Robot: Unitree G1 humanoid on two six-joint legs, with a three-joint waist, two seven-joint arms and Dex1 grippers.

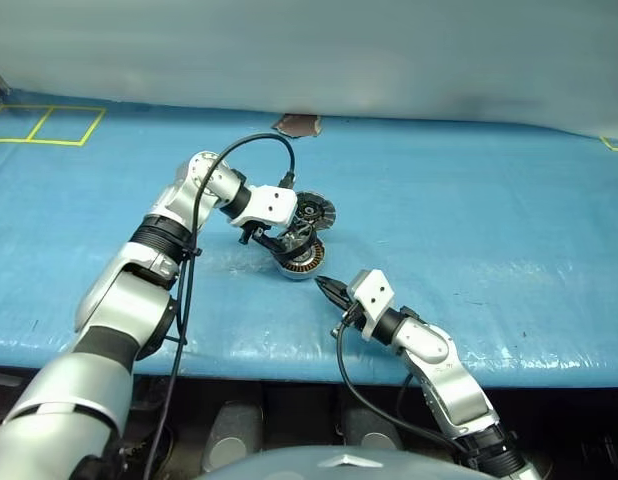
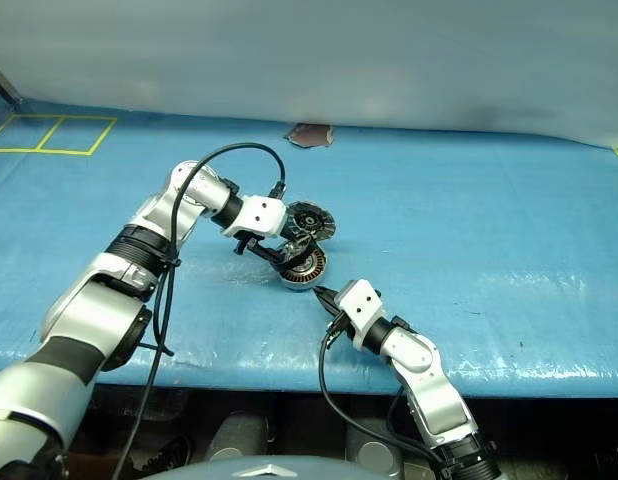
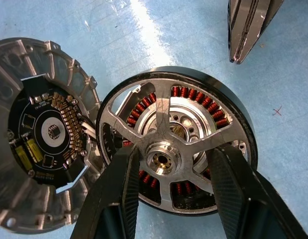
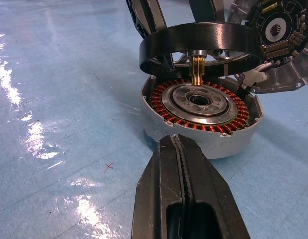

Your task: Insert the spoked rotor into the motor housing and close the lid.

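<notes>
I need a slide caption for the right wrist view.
Left gripper holds spoked rotor above motor housing.

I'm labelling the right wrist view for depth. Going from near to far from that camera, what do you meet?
Right gripper, shut → motor housing with its copper windings → spoked rotor, held just above the housing by the left gripper → open lid behind.

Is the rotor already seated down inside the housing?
No. In the right wrist view the spoked rotor hangs above the motor housing, its brass shaft not yet in the centre, the copper windings exposed.
</notes>
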